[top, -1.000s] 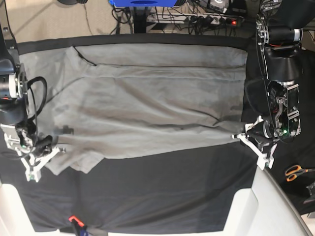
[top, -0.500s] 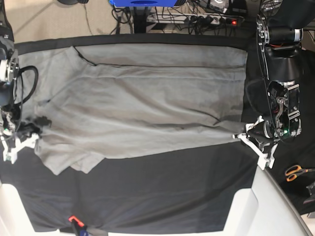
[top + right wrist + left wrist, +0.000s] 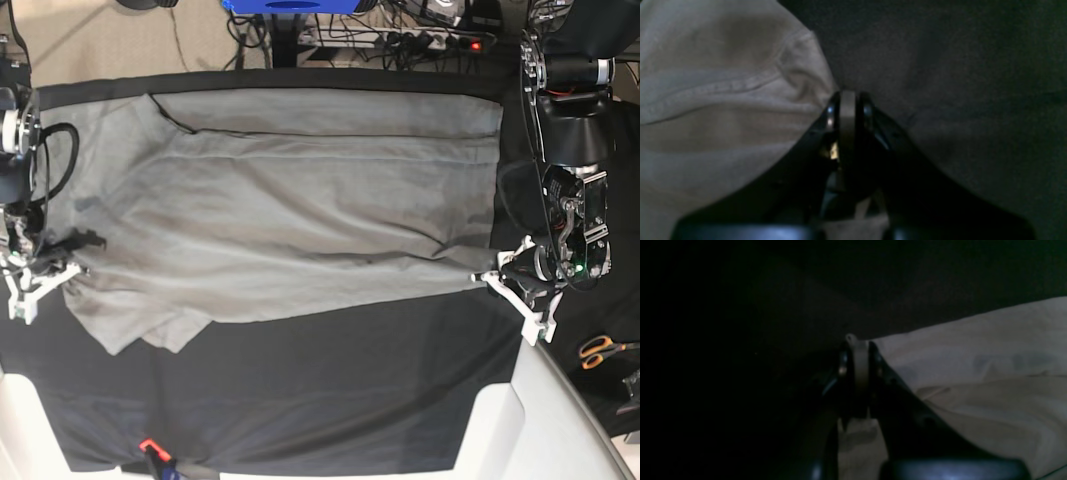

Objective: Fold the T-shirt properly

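Note:
The light-grey T-shirt [image 3: 290,210] lies spread across the black table cover [image 3: 330,390], its near edge rumpled. My left gripper [image 3: 492,277] is at the shirt's near right corner, shut on a pinch of the cloth [image 3: 973,373], which shows as a pale strip between the fingers [image 3: 877,363]. At the shirt's left edge, my right gripper [image 3: 75,268] is shut too. The wrist view shows its fingers [image 3: 865,113] together against the hemmed edge [image 3: 740,100], with pale cloth between them.
Orange-handled scissors [image 3: 600,350] lie off the cover at the right. A power strip and cables [image 3: 430,40] run along the back. A small orange object [image 3: 150,446] sits at the cover's front edge. White table corners [image 3: 500,420] show in front.
My right gripper let go near the lower left sleeve, moved back and left, and closed again on the shirt's left edge. The left arm has not moved.

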Robot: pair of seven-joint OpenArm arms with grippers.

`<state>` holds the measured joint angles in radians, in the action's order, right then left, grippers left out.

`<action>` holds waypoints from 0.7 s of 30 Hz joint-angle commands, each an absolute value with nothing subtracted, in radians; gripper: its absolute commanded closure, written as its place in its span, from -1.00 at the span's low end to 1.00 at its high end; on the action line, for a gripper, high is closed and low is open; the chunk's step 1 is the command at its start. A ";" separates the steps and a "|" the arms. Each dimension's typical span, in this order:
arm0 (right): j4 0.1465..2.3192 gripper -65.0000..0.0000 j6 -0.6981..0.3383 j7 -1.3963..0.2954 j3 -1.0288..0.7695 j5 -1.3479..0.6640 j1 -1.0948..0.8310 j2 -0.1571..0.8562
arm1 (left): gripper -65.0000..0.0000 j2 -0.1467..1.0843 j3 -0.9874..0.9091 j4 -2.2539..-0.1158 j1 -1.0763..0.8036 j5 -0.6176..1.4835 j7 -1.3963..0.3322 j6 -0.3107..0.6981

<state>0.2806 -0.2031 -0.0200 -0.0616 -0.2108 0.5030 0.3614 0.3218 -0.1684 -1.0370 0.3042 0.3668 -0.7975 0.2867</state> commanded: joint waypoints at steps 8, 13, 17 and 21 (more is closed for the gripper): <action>0.318 0.97 -0.202 -0.093 -0.065 -0.213 0.493 0.395 | 1.00 0.338 -0.173 -1.055 0.329 0.375 -0.780 0.286; 0.496 1.00 -0.203 -0.194 -0.140 -0.213 0.401 0.400 | 1.00 0.340 -0.173 -1.055 0.329 0.375 -0.780 0.286; 0.682 1.00 -0.203 -0.314 -0.170 -0.213 0.325 0.398 | 1.00 0.340 -0.173 -1.055 0.329 0.375 -0.780 0.286; 0.832 1.00 -0.197 -0.371 -0.170 -0.213 0.262 0.387 | 1.00 0.340 -0.173 -1.055 0.329 0.375 -0.780 0.286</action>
<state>0.8135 -0.1982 -0.3866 -0.1646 -0.2100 0.2420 0.3706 0.3218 -0.1684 -1.0370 0.3042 0.3656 -0.7979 0.2859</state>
